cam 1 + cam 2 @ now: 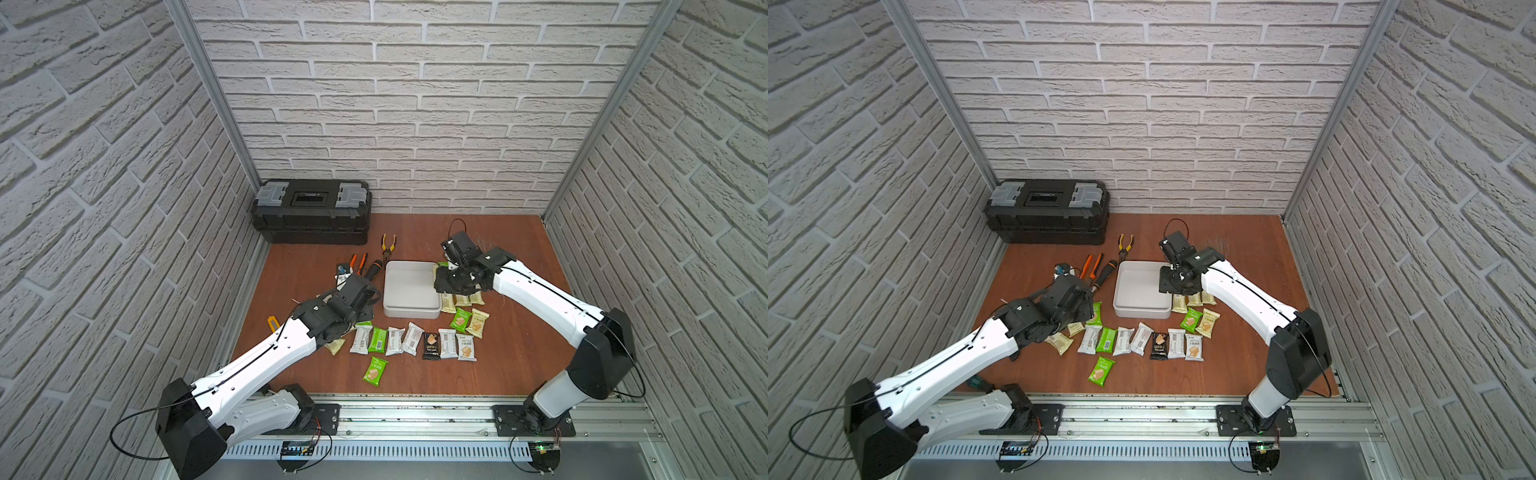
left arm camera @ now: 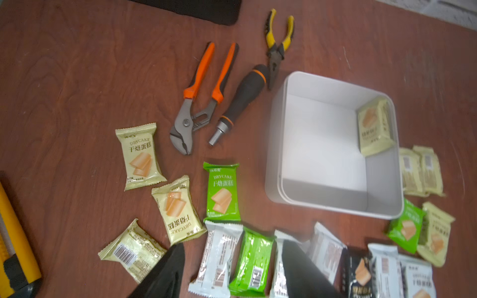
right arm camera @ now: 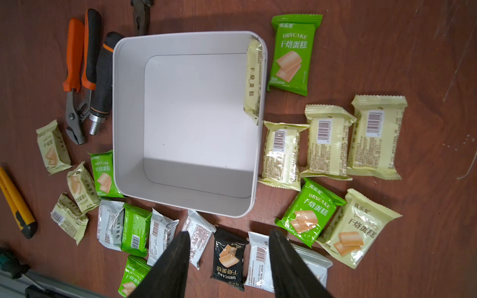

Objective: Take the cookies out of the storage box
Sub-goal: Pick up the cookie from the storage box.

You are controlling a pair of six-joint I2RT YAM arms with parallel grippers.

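Observation:
The storage box (image 1: pixel 411 309), a shallow white tray, sits mid-table. One pale yellow cookie packet (image 3: pixel 254 80) leans against its inside wall, also visible in the left wrist view (image 2: pixel 375 126). Several cookies (image 1: pixel 411 338) lie in a row on the table in front of the box, with more packets (image 1: pixel 467 320) to its right. My left gripper (image 2: pixel 233 243) hovers open over the white and green packets left of the box and holds nothing. My right gripper (image 3: pixel 230 232) stands open above the box's right edge (image 1: pixel 440 286), and is empty.
A black toolbox (image 1: pixel 311 210) stands at the back left. Yellow pliers (image 1: pixel 388 245), orange pliers (image 2: pixel 204 85) and a screwdriver (image 2: pixel 242 100) lie left of and behind the box. A yellow utility knife (image 1: pixel 273 323) lies near the left arm. Brick walls enclose the table.

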